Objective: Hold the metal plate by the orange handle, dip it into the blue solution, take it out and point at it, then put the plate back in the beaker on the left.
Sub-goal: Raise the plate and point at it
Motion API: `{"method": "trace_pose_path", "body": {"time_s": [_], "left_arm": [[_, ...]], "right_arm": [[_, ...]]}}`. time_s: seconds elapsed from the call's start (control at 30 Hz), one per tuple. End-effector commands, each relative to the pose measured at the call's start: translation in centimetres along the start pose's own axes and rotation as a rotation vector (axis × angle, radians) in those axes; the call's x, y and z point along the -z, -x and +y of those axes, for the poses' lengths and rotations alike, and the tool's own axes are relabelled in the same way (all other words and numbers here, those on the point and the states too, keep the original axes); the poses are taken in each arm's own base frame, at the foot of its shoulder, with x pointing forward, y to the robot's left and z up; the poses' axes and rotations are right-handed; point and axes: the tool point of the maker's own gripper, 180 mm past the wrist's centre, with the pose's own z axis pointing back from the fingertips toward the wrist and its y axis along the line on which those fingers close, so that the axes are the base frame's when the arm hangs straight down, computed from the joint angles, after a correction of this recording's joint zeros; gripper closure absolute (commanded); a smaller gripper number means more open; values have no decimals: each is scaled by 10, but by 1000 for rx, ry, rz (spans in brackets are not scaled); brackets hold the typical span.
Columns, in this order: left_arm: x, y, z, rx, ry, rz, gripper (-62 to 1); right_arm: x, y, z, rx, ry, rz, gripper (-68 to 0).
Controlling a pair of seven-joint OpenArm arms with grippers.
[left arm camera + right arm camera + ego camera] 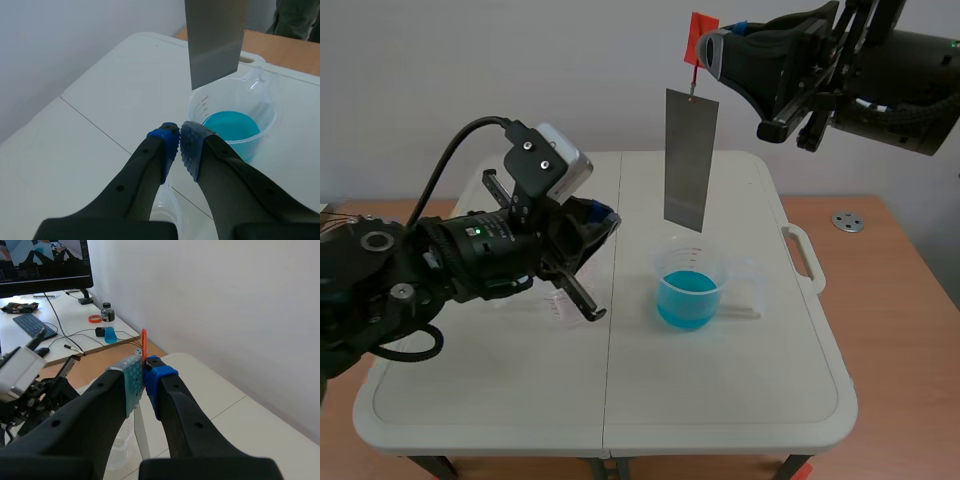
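Your right gripper [708,52] pinches the orange handle [701,36], hanging the metal plate [690,160] straight above the blue-solution beaker [691,288] (clear of the liquid). Left of that beaker, your left gripper [607,222] sits pressed together over the white table [720,400], pale wall [470,60] behind.

The metal plate [691,160] shows dull grey metal, smooth with a soft sheen; the cup [665,262] is clear glossy plastic, blue solution [688,300] glassy inside; table [720,400] matt off-white plastic; pads [170,145] on the left gripper [179,145] dotted, rubbery, matt blue.
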Motion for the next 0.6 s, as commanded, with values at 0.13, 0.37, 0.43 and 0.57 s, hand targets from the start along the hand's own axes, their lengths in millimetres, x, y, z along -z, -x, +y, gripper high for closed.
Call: {"method": "trace_pose_path", "body": {"time_s": [0.13,0.37,0.43,0.57], "left_arm": [[17,-14,10,-19,-25,-45,-69],[22,-12,10,-6,-26,-36,-69],[22,-10,9,-7,-25,-32,-69],[22,-6,8,-12,-23,-16,-68]], "right_arm": [[-1,-15,0,-24,-14,-33,-13],[-1,-15,0,-24,-14,-34,-13],[-1,-15,0,-24,-14,-34,-13],[-1,-15,0,-24,-14,-34,-13]]}}
